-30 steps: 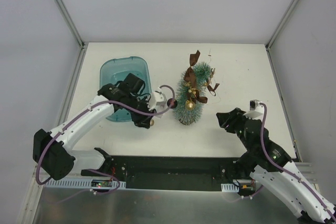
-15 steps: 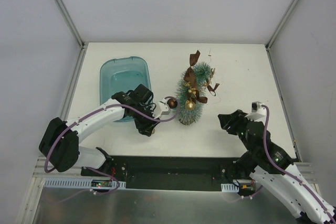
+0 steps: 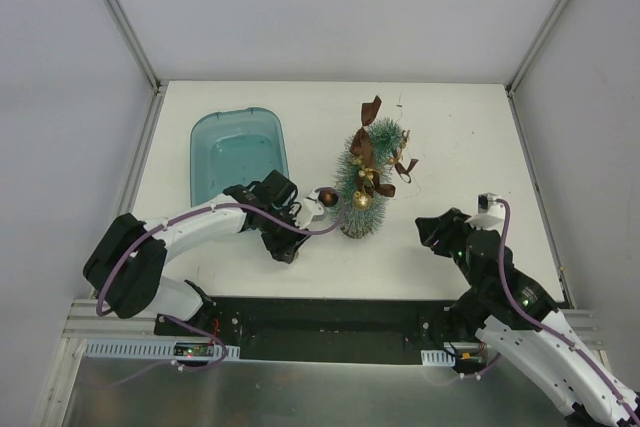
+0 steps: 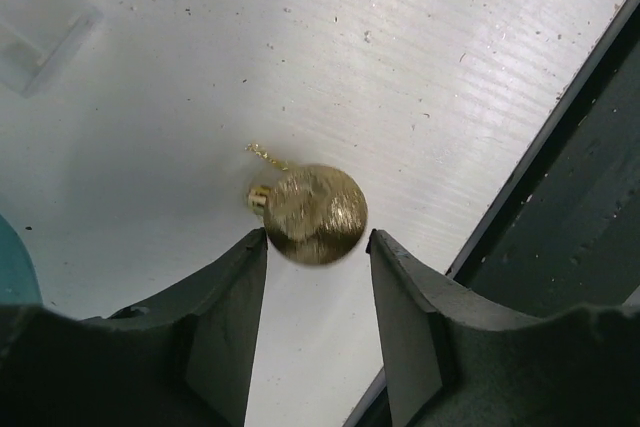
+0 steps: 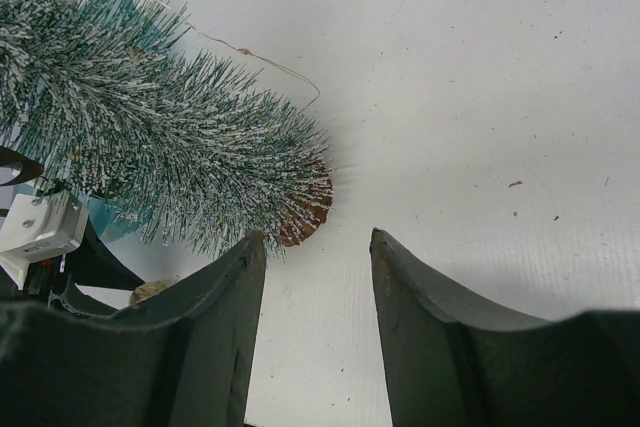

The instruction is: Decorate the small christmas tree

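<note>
left claw [image 4: 318, 239]: gold bauble [image 4: 314, 213] right at its tips, blurred; can't tell if pinched or loose. small christmas tree [image 3: 365, 187] just right of the tips. right claw [image 5: 316, 239] released, empty, tree ahead-left of it. risk: tip-only hold, bauble slips before reaching a branch, rolls away.

This is a robotics lab test cell. A bare white counter [image 3: 460, 137] is boxed in by plain pale panels [image 3: 330, 7] on aluminium struts [image 3: 118, 15]. The left arm [image 3: 190, 219] and right arm [image 3: 545, 347] are bolted to a black mounting rail [image 3: 330, 325]. Purple cables [image 3: 308, 233] run along them, with an exposed circuit board [image 3: 195, 350] below.
</note>
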Available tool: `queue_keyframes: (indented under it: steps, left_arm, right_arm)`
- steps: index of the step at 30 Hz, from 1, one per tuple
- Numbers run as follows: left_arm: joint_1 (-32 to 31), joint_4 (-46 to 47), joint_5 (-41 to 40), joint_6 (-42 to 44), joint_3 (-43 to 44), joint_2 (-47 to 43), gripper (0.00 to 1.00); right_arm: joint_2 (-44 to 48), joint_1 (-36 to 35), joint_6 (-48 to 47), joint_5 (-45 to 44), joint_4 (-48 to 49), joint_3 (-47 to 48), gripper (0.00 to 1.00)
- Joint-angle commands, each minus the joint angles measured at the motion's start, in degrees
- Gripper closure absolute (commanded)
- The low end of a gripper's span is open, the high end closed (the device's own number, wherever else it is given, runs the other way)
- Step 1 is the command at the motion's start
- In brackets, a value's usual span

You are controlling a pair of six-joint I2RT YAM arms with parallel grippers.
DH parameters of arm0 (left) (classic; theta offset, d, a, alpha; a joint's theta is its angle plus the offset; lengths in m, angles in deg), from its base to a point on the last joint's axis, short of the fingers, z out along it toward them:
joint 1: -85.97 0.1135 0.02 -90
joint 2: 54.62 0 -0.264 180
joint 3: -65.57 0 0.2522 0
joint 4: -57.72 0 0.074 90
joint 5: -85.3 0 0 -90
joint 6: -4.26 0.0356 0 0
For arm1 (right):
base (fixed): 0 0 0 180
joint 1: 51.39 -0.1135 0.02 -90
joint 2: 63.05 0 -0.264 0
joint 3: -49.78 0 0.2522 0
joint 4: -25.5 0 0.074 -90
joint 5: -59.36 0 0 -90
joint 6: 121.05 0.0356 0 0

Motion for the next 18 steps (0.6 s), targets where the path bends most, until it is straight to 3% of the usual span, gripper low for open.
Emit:
queue_keyframes:
  steps: [1, 6, 15, 18]
  left_arm:
    - [-0.84, 1.99, 0.31, -1.93, -0.32, 0.13, 0.54]
    - [-0.84, 1.56, 1.71, -2.81, -0.50, -1.36, 0.42]
    - [1.88, -7.14, 1.71, -0.97, 7.75, -4.87, 0.37]
    - [6.35, -9.95, 3.73, -0.36, 11.09, -7.07, 0.20]
  right_arm:
    - [-0.37, -0.21, -0.66, -1.13, -0.04, 2.04, 0.51]
    - [-0.80, -0.21, -0.92, -1.13, -1.10, 2.56, 0.50]
    - [-1.86, -1.61, -2.94, 5.71, 0.30, 2.92, 0.44]
    - [-2.12, -5.56, -4.08, 8.53, 2.84, 2.13, 0.42]
